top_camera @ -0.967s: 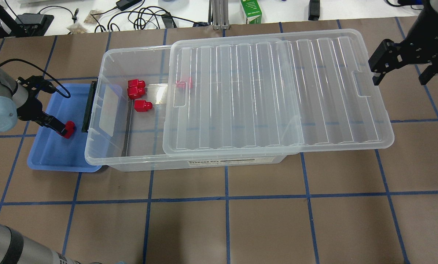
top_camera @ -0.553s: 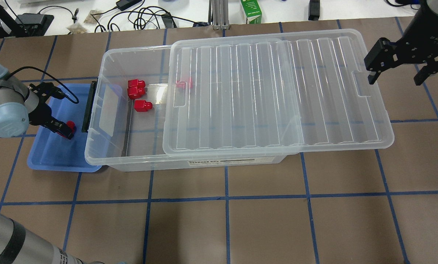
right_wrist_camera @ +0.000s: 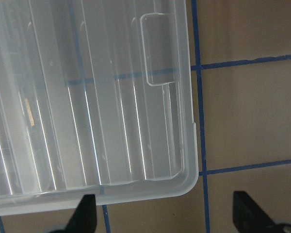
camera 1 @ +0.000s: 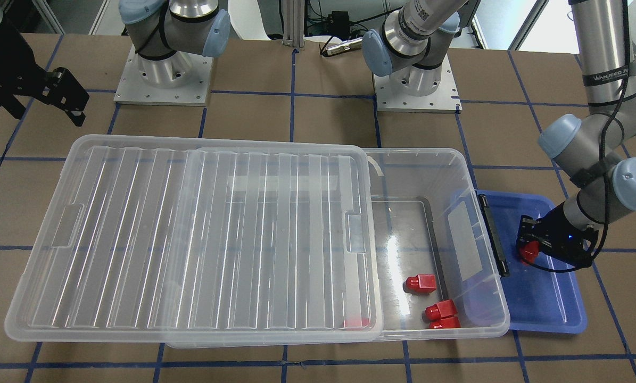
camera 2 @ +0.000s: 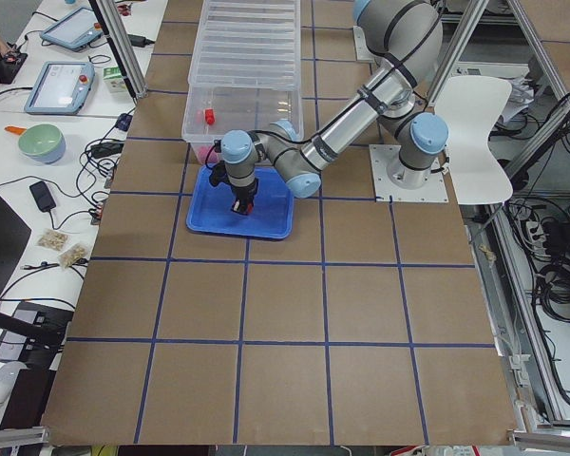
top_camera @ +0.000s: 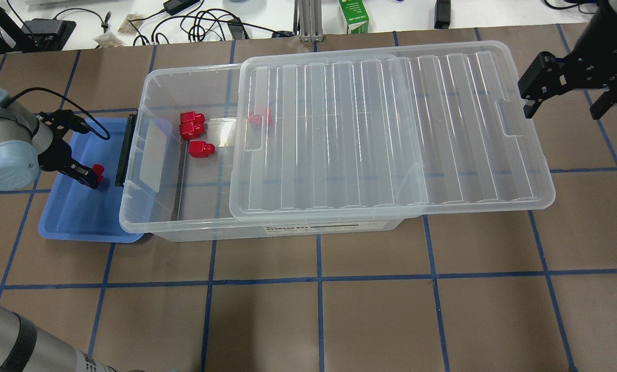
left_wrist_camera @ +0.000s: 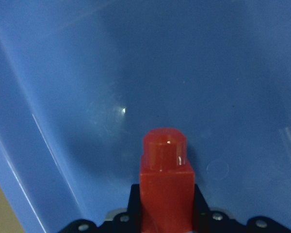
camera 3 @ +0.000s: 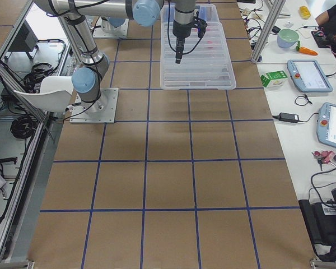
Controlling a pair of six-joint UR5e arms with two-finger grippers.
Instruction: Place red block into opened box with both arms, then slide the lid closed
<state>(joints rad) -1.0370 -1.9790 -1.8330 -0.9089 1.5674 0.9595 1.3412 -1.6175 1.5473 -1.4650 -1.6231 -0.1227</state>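
My left gripper (top_camera: 92,175) is shut on a red block (top_camera: 97,169), held just above the floor of the blue tray (top_camera: 76,222). The left wrist view shows that block (left_wrist_camera: 165,182) stub-forward between the fingers. The clear box (top_camera: 132,206) lies beside the tray, its left part uncovered. The ribbed lid (top_camera: 391,129) covers the rest and overhangs the box's right end. Three red blocks (top_camera: 192,126) lie in the uncovered part, and another (top_camera: 259,118) shows through the lid. My right gripper (top_camera: 566,103) hangs open above the table just past the lid's right end (right_wrist_camera: 184,145).
The box's black bar (top_camera: 125,150) faces the tray. Cables (top_camera: 200,23) and a green carton (top_camera: 353,15) lie on the white bench beyond the table's far edge. Brown table with blue tape lines (top_camera: 318,279) stretches in front of the box.
The left gripper has closed on the red block in the tray. The right gripper stayed put, still open.
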